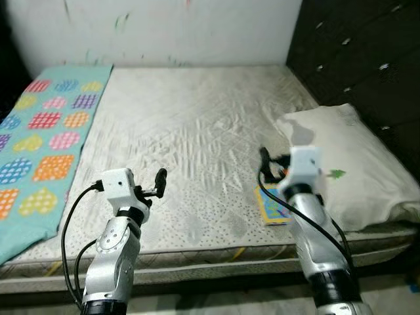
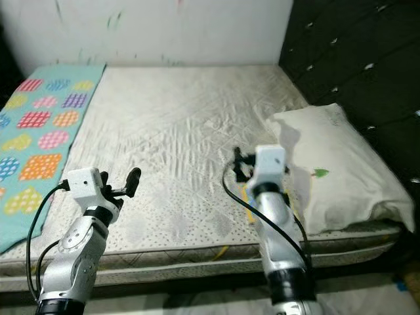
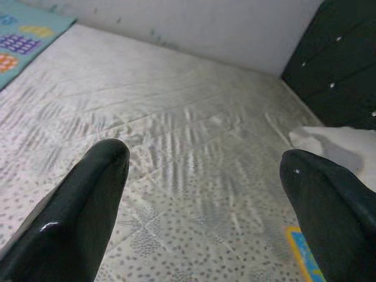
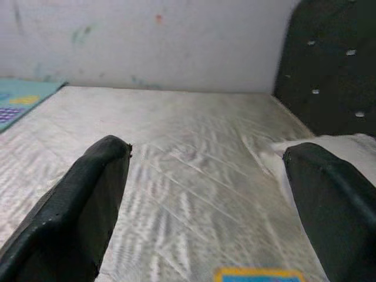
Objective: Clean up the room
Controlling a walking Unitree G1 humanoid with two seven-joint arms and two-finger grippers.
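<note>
both jaws spread wide, empty. left gripper (image 1: 159, 178) and right gripper (image 1: 264, 164) hover over the bed (image 1: 197, 131). small colourful book (image 1: 272, 210) lies beside the pillow (image 1: 348, 164), under the right arm. patterned blanket (image 1: 39, 138) unfolded. tidying looks barely begun.

The location is a bedroom in a home. A bed (image 1: 197, 131) with a bare quilted mattress occupies most of the area, with a white pillow (image 1: 348, 157) at the end next to a dark tufted headboard (image 1: 354, 52) and a teal blanket (image 1: 39, 144) with coloured heart patches along the opposite side. A white painted wall (image 1: 164, 26) with small scuffs and colour marks stands behind the bed.
</note>
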